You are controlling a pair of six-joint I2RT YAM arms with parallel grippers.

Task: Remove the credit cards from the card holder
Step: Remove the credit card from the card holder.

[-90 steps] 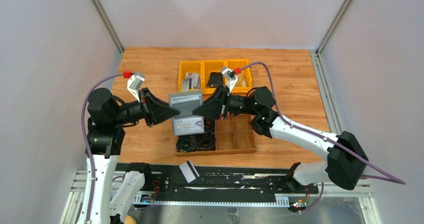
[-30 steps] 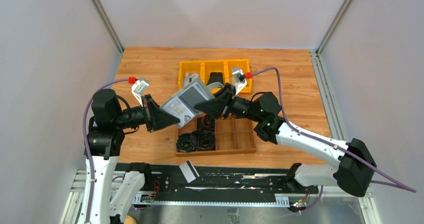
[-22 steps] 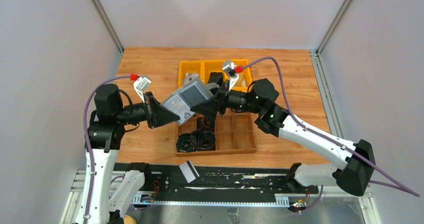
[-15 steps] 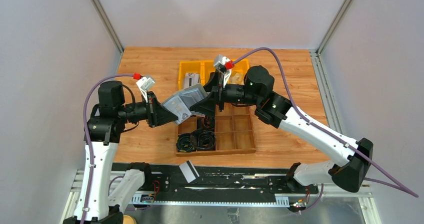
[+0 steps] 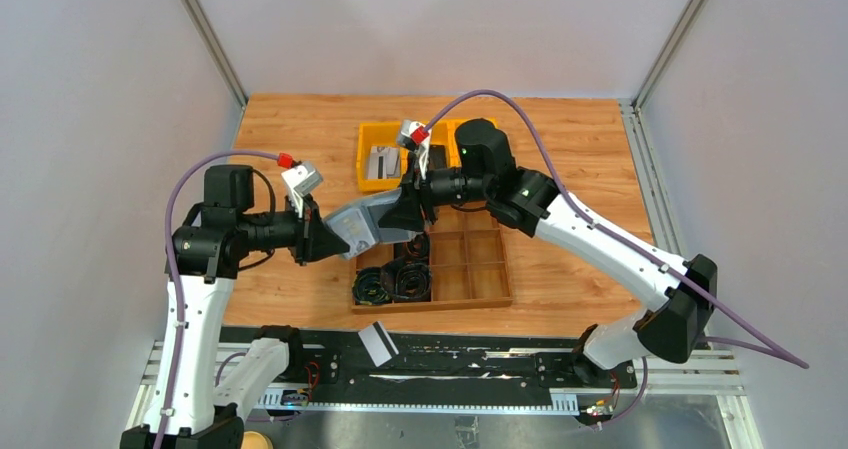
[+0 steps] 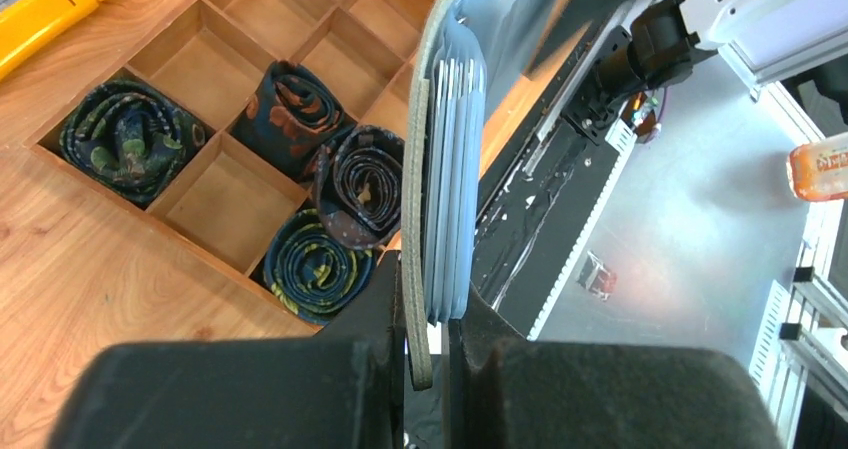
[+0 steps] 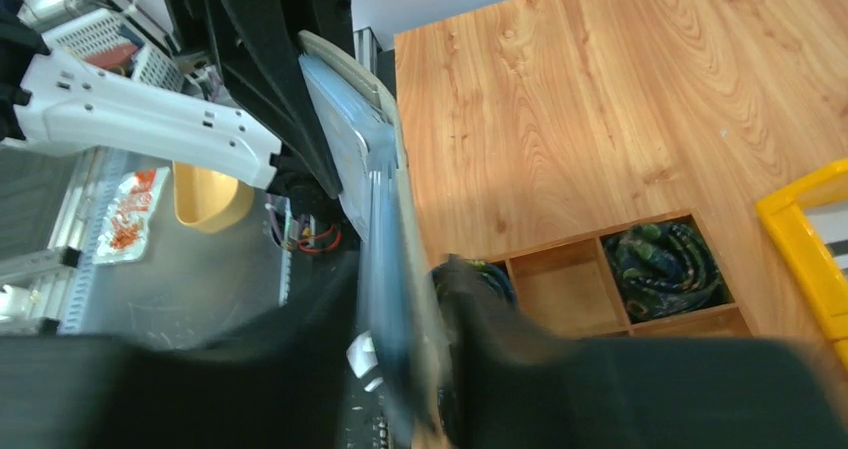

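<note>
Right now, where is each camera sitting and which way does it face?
Top external: above, behind the bases, looking down; both arms hold the card holder by the wooden tray.
Left wrist: looks along its jaws, clamped on the holder's edge.
Right wrist: along its blurred jaws, toward the left arm.
Shared: holder, tray.

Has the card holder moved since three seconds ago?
Yes. The card holder has turned so its two panels lie side by side, staying above the wooden tray's far-left corner.

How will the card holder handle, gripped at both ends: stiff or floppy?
Likely soft: the holder shows a curved edge in the left wrist view. The cards stacked inside probably stiffen it. Pinched only at its ends by the left gripper and right gripper, it might twist.
</note>
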